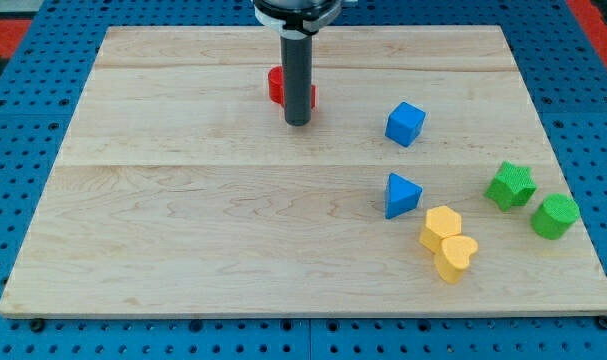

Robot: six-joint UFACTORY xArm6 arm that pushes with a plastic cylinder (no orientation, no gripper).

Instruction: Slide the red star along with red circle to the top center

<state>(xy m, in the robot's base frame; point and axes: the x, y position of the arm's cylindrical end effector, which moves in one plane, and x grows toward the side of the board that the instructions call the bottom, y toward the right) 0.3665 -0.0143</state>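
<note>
Red block material (276, 85) shows at the view's top centre, mostly hidden behind my dark rod. A red edge shows on each side of the rod, so I cannot tell the star from the circle or whether both are there. My tip (297, 122) rests on the board just below the red blocks, touching or nearly touching them.
A blue cube (405, 123) and a blue triangle (401, 194) lie right of centre. Two yellow blocks, a hexagon (442, 225) and a heart (456, 256), sit at lower right. A green star (510, 185) and a green cylinder (555, 215) lie near the wooden board's (183, 230) right edge.
</note>
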